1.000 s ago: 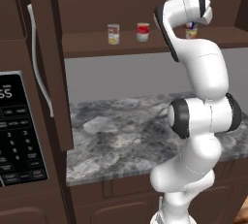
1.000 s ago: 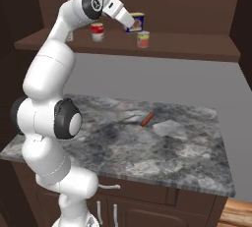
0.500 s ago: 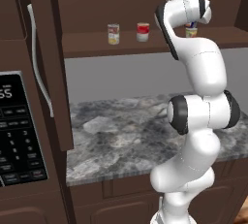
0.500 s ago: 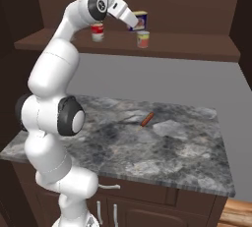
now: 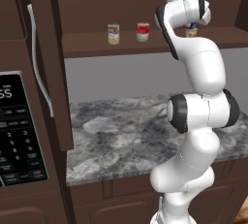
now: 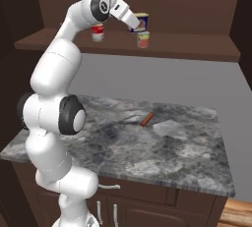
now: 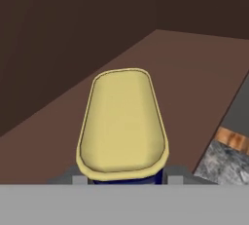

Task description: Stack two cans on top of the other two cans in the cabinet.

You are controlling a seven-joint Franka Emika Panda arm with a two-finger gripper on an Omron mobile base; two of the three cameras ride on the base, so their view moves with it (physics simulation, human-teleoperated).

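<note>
My gripper (image 6: 137, 24) is shut on the boxy blue tin (image 6: 142, 21), high over the cabinet shelf (image 6: 197, 49). The tin hangs directly above the small pale-yellow can (image 6: 143, 40); whether they touch I cannot tell. In the hand view the tin's yellow lid (image 7: 122, 121) sits between my fingertips (image 7: 78, 179). The red-and-white can (image 5: 143, 31) stands on the shelf to the left, with the cream can with a red and yellow label (image 5: 113, 34) further left. My arm hides most of the tin (image 5: 193, 24) and the small can (image 5: 191, 33) in the left base view.
The tall cabinet door with a white bar handle (image 5: 38, 72) stands open at the left, beside a black keypad appliance (image 5: 14, 126). Below the shelf runs a grey stone counter (image 6: 162, 147) with a small reddish sausage (image 6: 146, 119) lying on it.
My gripper with the blue tin has shifted slightly right and down, closer over the small pale-yellow can. The other cans have stayed put.
</note>
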